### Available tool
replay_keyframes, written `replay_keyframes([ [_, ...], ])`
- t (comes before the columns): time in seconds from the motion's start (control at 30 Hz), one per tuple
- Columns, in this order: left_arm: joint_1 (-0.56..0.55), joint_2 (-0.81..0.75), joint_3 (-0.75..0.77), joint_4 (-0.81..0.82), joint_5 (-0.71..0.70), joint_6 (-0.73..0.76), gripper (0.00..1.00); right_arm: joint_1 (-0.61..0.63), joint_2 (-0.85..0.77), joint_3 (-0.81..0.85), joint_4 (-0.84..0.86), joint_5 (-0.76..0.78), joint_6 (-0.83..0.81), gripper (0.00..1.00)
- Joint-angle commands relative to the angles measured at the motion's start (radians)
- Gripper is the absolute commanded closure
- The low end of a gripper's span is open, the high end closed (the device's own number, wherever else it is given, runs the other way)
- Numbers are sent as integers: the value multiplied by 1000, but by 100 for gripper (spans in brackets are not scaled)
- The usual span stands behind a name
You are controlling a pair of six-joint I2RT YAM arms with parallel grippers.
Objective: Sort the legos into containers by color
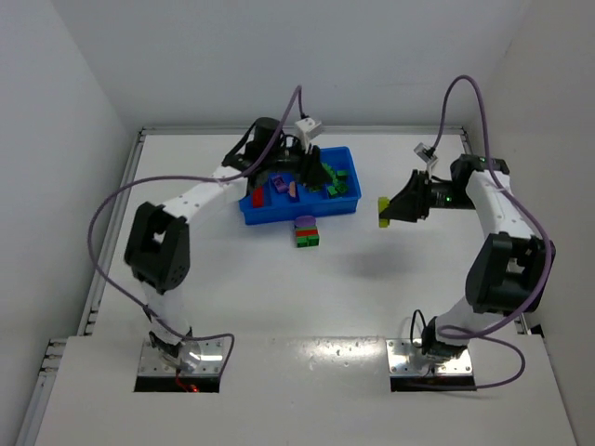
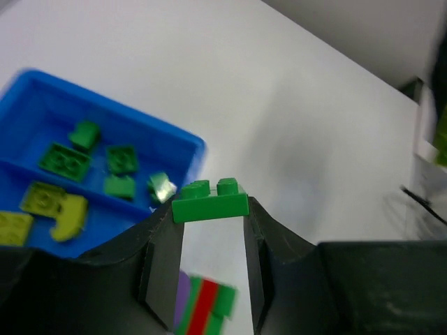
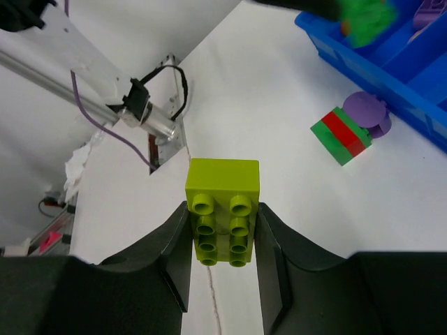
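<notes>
**Green brick (image 2: 209,204) is pinched by left gripper (image 2: 209,220) at tray (image 2: 183,144); yellow-green brick (image 3: 222,183) by right gripper (image 3: 222,218).**
Light, rigid, slick plastic: flat sides are judged best gripped.

The left arm (image 1: 200,197) stretches far forward, the left gripper (image 2: 209,218) pinching a green brick (image 2: 209,201). The right arm (image 1: 502,218) folds at its elbow, the right gripper (image 3: 223,227) clamped on a yellow-green brick (image 3: 222,183), pointing leftward.
</notes>
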Motion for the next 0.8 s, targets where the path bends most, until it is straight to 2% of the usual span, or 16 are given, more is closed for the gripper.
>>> replay_keyframes([
  [0.0, -7, 173, 195, -27, -136, -26, 100, -33, -91, -51, 76, -62, 34, 91],
  [0.07, -7, 293, 326, -41, -156, -26, 100, -45, -120, -87, 144, -62, 80, 91],
  [0.17, -16, 375, 451, -67, -203, 5, 99, -67, -169, -118, 235, -62, 171, 91],
  [0.33, -16, 503, 546, -90, -286, 46, 95, -67, -238, -209, 476, -61, 442, 91],
  [0.4, -16, 528, 555, -90, -296, 55, 90, -67, -247, -223, 524, -51, 469, 91],
  [0.43, -16, 537, 556, -90, -296, 55, 80, -67, -247, -235, 534, -51, 490, 91],
  [0.5, -16, 548, 566, -90, -282, 55, 67, -57, -247, -235, 556, -24, 502, 91],
  [0.53, -16, 548, 566, -90, -282, 55, 51, -47, -247, -235, 565, -24, 502, 91],
  [0.57, -16, 548, 575, -90, -270, 46, 46, -47, -247, -244, 579, -24, 537, 91],
  [0.67, -16, 537, 575, -90, -250, 33, 42, -47, -247, -253, 654, 7, 625, 91],
  [0.7, -16, 537, 575, -90, -250, 32, 37, -47, -247, -253, 695, 7, 648, 91],
  [0.77, -16, 508, 585, -90, -250, 13, 36, -47, -247, -264, 764, 54, 717, 91],
])
